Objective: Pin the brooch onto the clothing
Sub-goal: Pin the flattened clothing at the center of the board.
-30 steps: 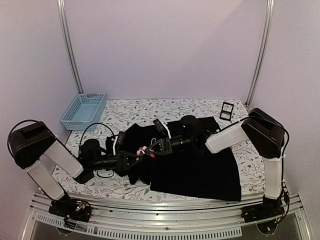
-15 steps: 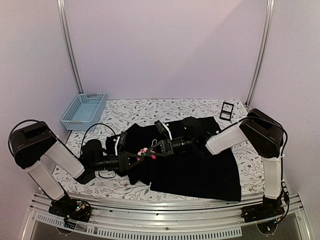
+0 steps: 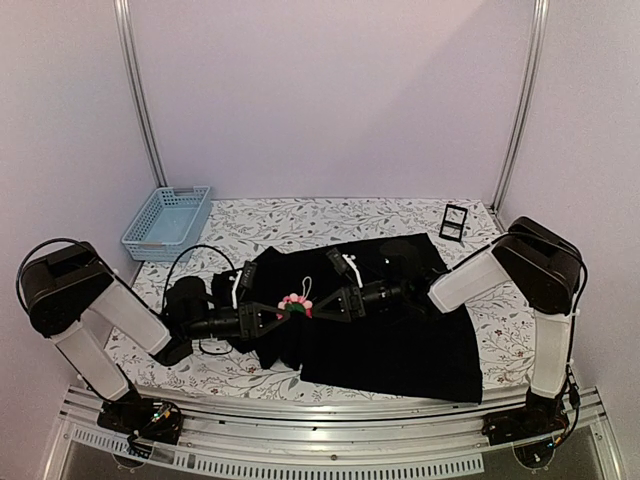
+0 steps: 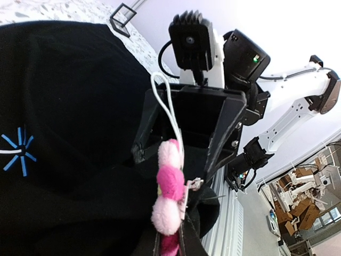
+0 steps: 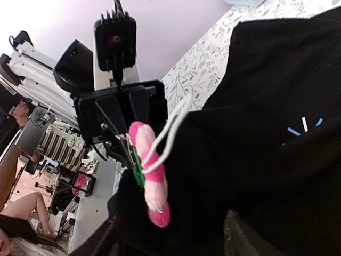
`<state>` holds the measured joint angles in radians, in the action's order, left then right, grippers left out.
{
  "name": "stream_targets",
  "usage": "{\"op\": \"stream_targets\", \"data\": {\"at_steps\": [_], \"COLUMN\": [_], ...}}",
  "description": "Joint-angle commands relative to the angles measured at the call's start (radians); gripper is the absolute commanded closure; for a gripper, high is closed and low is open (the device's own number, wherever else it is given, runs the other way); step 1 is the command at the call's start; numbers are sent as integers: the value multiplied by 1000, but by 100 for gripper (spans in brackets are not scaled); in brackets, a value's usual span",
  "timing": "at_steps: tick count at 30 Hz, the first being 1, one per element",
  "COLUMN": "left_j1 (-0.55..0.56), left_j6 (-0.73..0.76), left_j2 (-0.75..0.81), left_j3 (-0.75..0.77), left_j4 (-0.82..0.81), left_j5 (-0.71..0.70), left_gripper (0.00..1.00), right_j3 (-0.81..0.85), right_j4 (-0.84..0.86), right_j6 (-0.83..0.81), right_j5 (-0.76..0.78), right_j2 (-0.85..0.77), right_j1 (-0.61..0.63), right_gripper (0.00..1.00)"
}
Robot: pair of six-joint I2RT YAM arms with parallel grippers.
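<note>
Pink plush on a small hard clasp is what your left gripper (image 3: 280, 311) has. Its jaws are closed on the brooch (image 3: 295, 303), apparently from the rear side, and hold it over the left part of the shirt (image 3: 400, 350). Whether it touches the fabric I cannot tell. Your right gripper (image 3: 328, 304) sits just beside the flower, nose to nose with the left, jaws spread and holding nothing.

Expect the brooch to be very light. The petals will squash and slip, so keep your hold on the stiff back, not the fluff. A white loop (image 4: 166, 104) hangs off it and could snag a finger.

The shirt is limp. It will likely bunch and slide under a push, so you will probably need the right fingers to pinch up a fold for the pin. The blue emblem (image 4: 18, 154) lies near on the chest.

The 2 grippers crowd each other most. The basket (image 3: 168, 222) and stand (image 3: 453, 221) sit well apart at the table (image 3: 300, 215) back, out of your way
</note>
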<state>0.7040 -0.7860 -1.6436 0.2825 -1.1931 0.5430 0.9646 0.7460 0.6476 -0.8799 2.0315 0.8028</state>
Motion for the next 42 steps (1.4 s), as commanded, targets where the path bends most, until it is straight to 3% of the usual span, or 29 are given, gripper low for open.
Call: {"op": "stream_targets", "data": {"at_steps": [1, 4, 11, 20, 26, 30, 38, 42], "left_j1": [-1, 0, -3, 0, -3, -3, -2, 2], "left_j6": [13, 1, -74, -132, -133, -123, -109, -104], "left_j2": [-13, -20, -30, -74, -90, -97, -88, -84], "left_j3": [26, 30, 52, 64, 65, 60, 54, 53], "left_j4": [-35, -41, -39, -80, -110, -127, -138, -140], "left_j5": [33, 35, 20, -4, -12, -13, -15, -12], "left_gripper": [100, 100, 100, 100, 100, 100, 100, 100], "right_j3": [-36, -49, 9, 60, 108, 128, 144, 147], "right_j4": [88, 161, 209, 452, 395, 388, 403, 407], "right_j6": [-136, -163, -175, 21, 66, 72, 125, 134], "right_j5": [-61, -98, -113, -117, -101, -117, -117, -108], "right_j2": [-76, -78, -13, 105, 156, 179, 212, 218], "right_j1": [-12, -13, -4, 17, 26, 27, 26, 27], "right_gripper": [25, 21, 24, 43, 42, 46, 67, 73]}}
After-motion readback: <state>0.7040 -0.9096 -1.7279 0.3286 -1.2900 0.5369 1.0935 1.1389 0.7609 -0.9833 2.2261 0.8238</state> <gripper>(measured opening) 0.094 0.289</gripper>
